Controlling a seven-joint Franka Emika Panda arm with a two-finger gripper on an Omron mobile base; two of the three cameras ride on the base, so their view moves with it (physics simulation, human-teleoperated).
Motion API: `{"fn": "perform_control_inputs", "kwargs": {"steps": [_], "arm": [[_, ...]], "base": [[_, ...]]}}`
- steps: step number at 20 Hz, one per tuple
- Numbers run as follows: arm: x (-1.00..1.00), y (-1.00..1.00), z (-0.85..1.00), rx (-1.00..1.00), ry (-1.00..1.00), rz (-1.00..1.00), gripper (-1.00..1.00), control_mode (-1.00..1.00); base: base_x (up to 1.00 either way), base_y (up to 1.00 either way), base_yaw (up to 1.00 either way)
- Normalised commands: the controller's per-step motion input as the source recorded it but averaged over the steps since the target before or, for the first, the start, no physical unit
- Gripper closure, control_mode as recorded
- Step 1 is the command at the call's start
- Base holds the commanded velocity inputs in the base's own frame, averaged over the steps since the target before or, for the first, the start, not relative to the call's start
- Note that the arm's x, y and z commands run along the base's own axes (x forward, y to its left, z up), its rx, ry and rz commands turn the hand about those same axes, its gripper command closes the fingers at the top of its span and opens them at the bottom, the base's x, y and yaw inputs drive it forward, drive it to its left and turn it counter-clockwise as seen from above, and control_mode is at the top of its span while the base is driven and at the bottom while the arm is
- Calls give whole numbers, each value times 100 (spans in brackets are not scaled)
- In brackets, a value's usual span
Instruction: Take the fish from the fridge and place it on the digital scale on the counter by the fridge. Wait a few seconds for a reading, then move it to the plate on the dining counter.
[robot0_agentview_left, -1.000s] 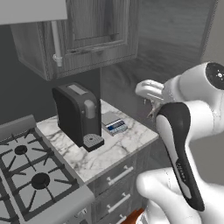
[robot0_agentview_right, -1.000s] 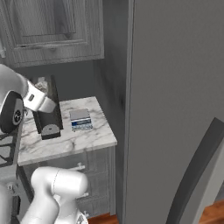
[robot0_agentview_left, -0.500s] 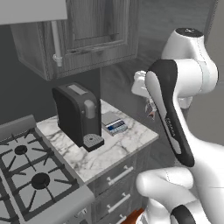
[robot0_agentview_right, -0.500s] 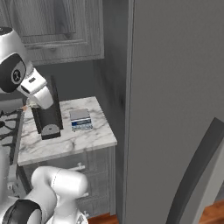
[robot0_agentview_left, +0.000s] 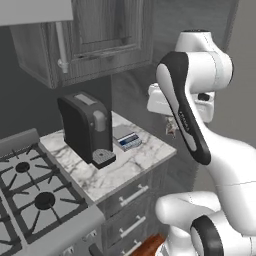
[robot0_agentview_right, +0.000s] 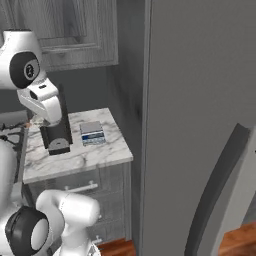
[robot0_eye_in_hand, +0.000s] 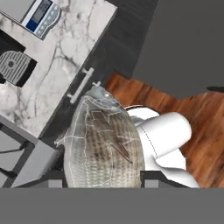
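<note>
The fish, grey with a silvery scaled flank, looms large in the hand view, and my gripper is shut on it. From the left base view the gripper hangs in the air just past the right edge of the counter, above the floor. The digital scale lies bare on the counter's back right part, with its blue-and-white strip showing from above. The fridge stands closed to the right of the counter, its long dark handle running down the door. The plate and the dining counter are out of view.
A black coffee machine stands left of the scale. A gas stove adjoins the counter on the left. Grey wall cabinets hang above. Drawers with silver bar handles face the wooden floor.
The arm's upper links have risen and swung upright. The hand with the fish has stayed about where it was, beside the counter's right edge.
</note>
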Motion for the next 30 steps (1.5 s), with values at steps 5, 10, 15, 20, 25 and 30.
{"fn": "perform_control_inputs", "kwargs": {"steps": [5,10,15,20,25,30], "arm": [[0,0,0,0,0,0,100,100],[0,0,0,0,0,0,100,100],[0,0,0,0,0,0,100,100],[0,0,0,0,0,0,100,100],[0,0,0,0,0,0,100,100],[0,0,0,0,0,0,100,100]], "base": [[-100,10,-16],[-100,20,-43],[-98,27,-78],[-89,20,-84],[-85,18,-85],[-89,9,-81]]}}
